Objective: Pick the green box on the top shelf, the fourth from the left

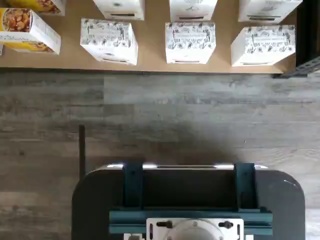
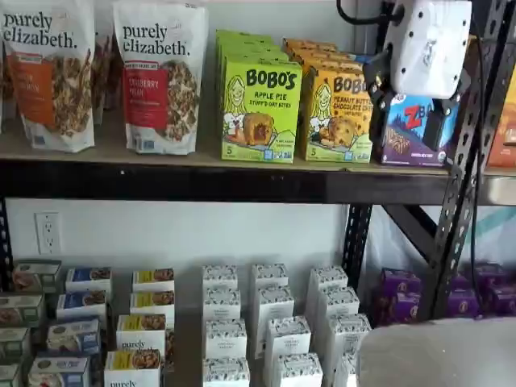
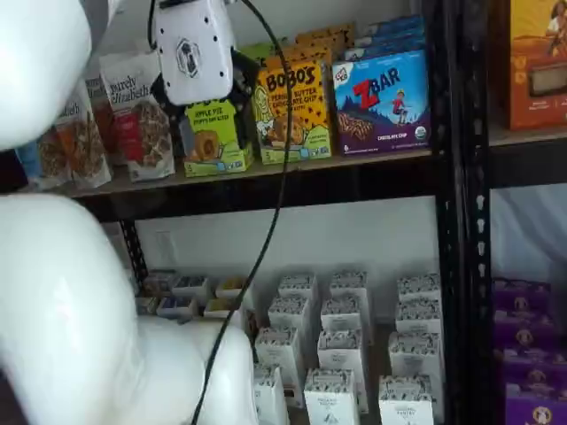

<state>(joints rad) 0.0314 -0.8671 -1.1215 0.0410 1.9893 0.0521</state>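
The green box (image 2: pixel 260 109), a lime-green Bobo's Apple Pie carton, stands upright at the front of the top shelf (image 2: pixel 201 184), with more of the same behind it. In a shelf view my gripper (image 2: pixel 411 101) hangs off to its right, in front of the ZBar box. In a shelf view the gripper (image 3: pixel 205 111) overlaps the top of the green box (image 3: pixel 213 142) above the shelf beam (image 3: pixel 266 186). Its black fingers (image 3: pixel 241 84) stand apart with a gap and hold nothing. The wrist view shows neither the box nor the fingers.
Granola bags (image 2: pixel 161 76) stand left of the green box, an orange-yellow Bobo's box (image 2: pixel 339 113) and a ZBar box (image 3: pixel 381 102) to its right. A dark upright (image 2: pixel 459 161) is close by. White patterned cartons (image 1: pixel 190 42) fill the lower shelf. My white arm (image 3: pixel 71 310) covers the left foreground.
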